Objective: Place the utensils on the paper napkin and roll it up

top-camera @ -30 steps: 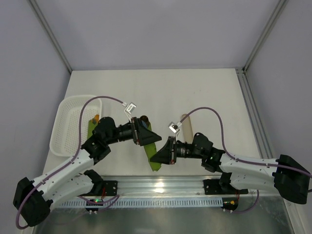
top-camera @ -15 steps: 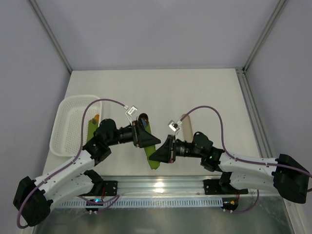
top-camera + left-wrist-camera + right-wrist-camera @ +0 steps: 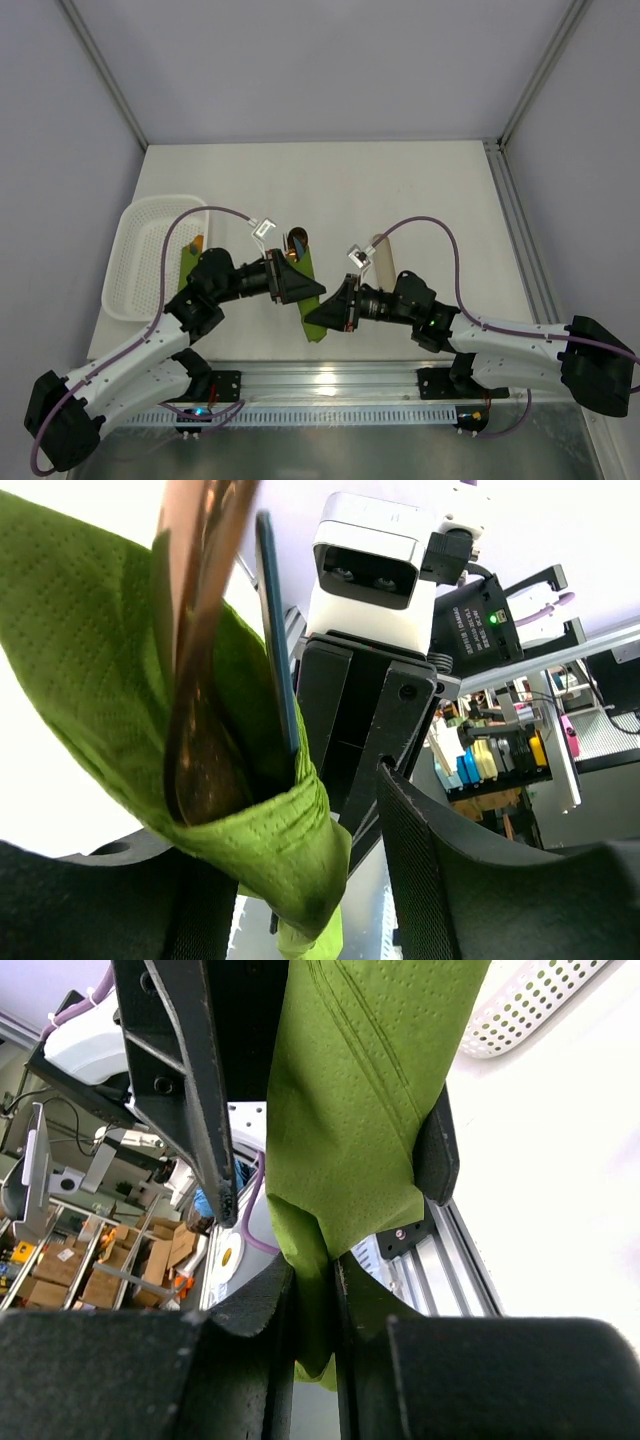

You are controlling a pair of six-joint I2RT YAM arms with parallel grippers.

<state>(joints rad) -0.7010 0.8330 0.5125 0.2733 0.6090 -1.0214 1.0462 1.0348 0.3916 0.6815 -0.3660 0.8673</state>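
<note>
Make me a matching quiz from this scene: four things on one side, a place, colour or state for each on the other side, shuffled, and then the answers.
Things
1. paper napkin
2. utensils
3. basket
4. right pincer

Descriptions
A. white mesh, at the table's left side
B. shut on a green fold
C. green, wrapped around copper-brown metal
D. copper-brown, poking out of the green wrap

Pairs: 1-C, 2-D, 3-A, 4-B
</note>
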